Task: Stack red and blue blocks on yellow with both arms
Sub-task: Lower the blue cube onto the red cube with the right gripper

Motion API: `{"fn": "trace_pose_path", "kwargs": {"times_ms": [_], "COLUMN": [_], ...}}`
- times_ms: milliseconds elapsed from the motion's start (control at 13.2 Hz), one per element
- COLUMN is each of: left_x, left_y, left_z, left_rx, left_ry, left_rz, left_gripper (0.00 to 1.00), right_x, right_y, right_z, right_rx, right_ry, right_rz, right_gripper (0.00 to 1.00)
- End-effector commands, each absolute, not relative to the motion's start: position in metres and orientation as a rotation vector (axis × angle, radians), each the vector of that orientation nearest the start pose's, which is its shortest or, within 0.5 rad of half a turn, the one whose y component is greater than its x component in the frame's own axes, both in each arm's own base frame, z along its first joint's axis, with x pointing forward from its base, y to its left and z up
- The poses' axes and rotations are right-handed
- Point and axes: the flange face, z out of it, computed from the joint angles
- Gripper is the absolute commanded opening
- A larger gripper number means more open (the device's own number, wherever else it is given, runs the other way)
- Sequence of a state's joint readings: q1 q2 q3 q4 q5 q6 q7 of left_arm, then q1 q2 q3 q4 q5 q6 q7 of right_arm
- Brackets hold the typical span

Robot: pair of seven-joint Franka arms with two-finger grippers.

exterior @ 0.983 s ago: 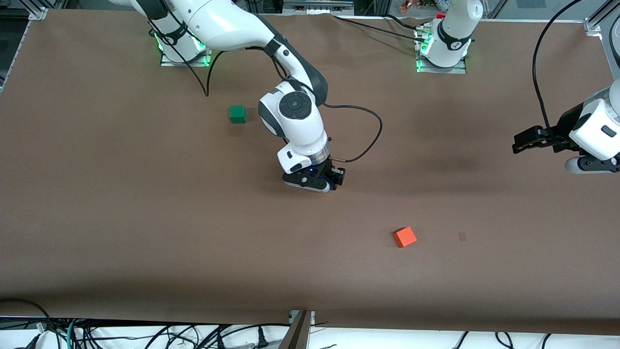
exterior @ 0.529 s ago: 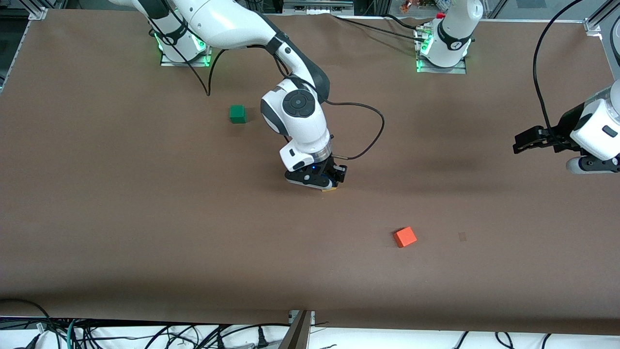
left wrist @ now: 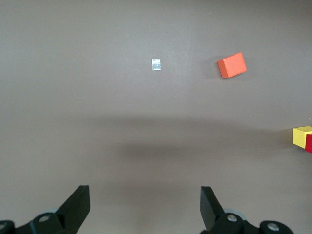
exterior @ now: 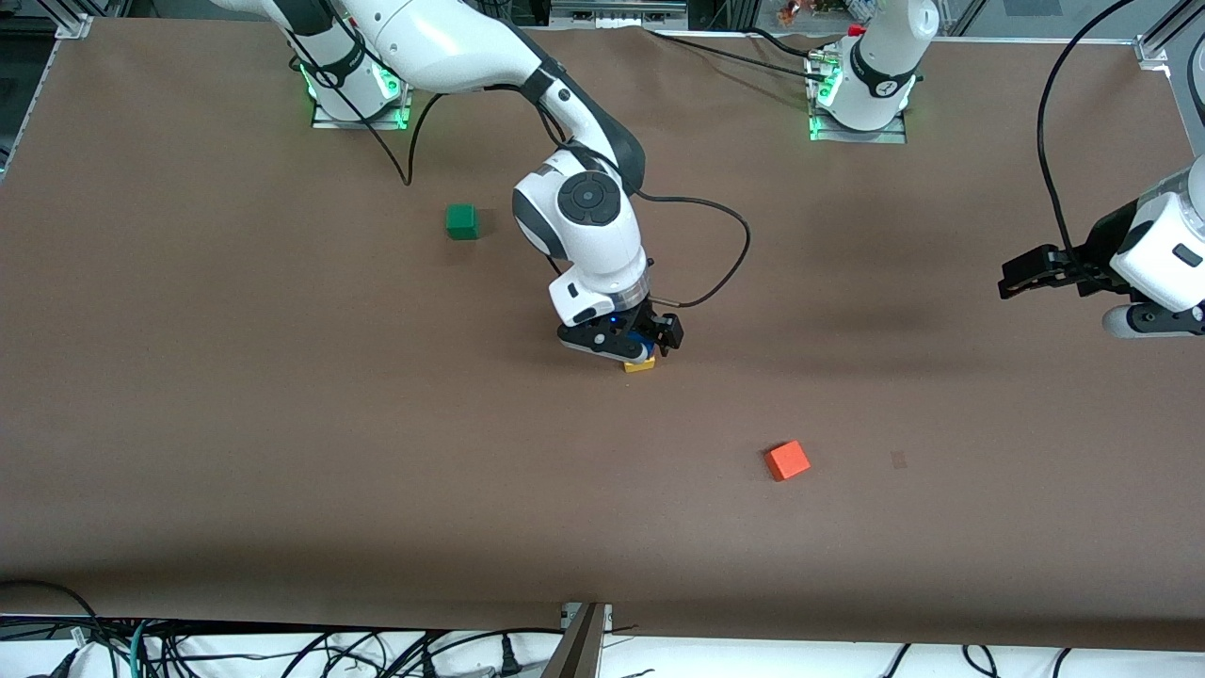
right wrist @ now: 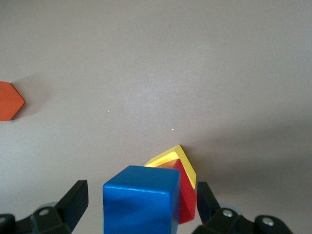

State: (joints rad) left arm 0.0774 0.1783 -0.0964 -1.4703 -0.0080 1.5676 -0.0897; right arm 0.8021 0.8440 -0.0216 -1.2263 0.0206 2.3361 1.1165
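Note:
The yellow cube (exterior: 639,365) sits mid-table with the red cube (right wrist: 186,195) on it and the blue cube (right wrist: 141,202) on top of the red. My right gripper (exterior: 629,350) hangs over this stack. In the right wrist view its fingers (right wrist: 77,196) stand open on either side of the blue cube with a gap on each side, its midpoint (right wrist: 141,197) on the cube. My left gripper (exterior: 1015,279) waits open and empty at the left arm's end of the table, also seen in its wrist view (left wrist: 145,200). That view shows the yellow cube (left wrist: 301,135) at its edge.
A green cube (exterior: 461,221) lies near the right arm's base. An orange-red cube (exterior: 787,460) lies nearer the front camera than the stack, also in the left wrist view (left wrist: 232,65) and right wrist view (right wrist: 9,101). A small pale mark (left wrist: 156,64) is on the table.
My right gripper has shifted a little away from the front camera, and the yellow cube has come into view below it. The left arm has not moved.

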Motion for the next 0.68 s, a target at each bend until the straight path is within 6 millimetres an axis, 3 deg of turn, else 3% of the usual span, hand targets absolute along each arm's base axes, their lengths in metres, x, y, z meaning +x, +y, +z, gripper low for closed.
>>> {"fn": "trace_pose_path", "kwargs": {"times_ms": [0,454,605], "left_x": [0.607,0.607,0.607], "left_y": [-0.004,-0.004,-0.004], "left_z": [0.573,0.573,0.574], "left_rx": [-3.144,-3.144,-3.144], "left_ry": [-0.083,-0.081,-0.081], "left_rz": [0.115,0.115,0.113], "left_gripper": [1.0,1.0,1.0], "right_x": [0.542,0.549,0.561], "right_y": [0.555,0.534,0.512], "right_z": [0.294,0.363,0.392], "right_rx": [-2.914,-2.929,-2.938], "right_ry": [0.502,0.525,0.565], "right_rz": [-0.228,-0.23,-0.231], "right_gripper": [0.99,1.0,1.0]}}
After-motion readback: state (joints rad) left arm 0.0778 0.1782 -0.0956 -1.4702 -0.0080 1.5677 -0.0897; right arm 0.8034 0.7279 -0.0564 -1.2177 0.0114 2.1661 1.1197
